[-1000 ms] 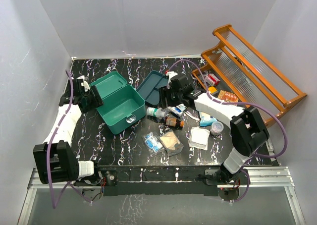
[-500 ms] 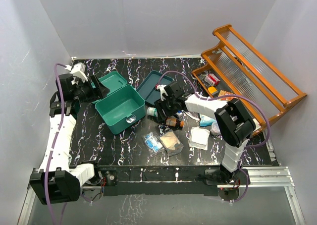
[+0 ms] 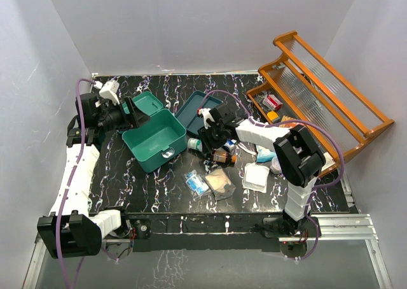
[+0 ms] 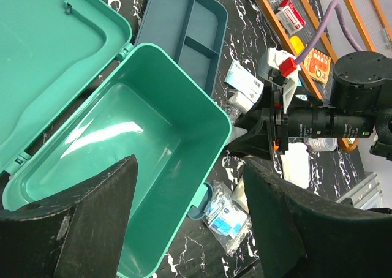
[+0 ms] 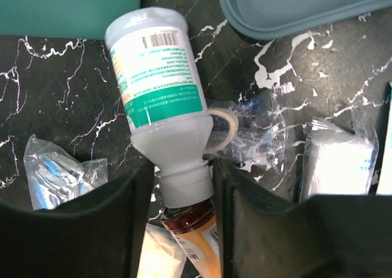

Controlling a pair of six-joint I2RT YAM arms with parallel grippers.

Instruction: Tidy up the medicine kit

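Medicine kit (image 3: 152, 136), centre-left in top view, is seen lid-open for loading. L gripper (image 4: 191, 168) is held wide, empty, aimed at it. R gripper (image 5: 184, 180) is set astride white bottle (image 5: 162, 88) at neck; grip unconfirmed.

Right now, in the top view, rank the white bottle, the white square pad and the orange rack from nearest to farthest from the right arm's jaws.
1. White bottle: lying right at them, on their left.
2. White square pad: lower right in the view.
3. Orange rack: far right, farthest.
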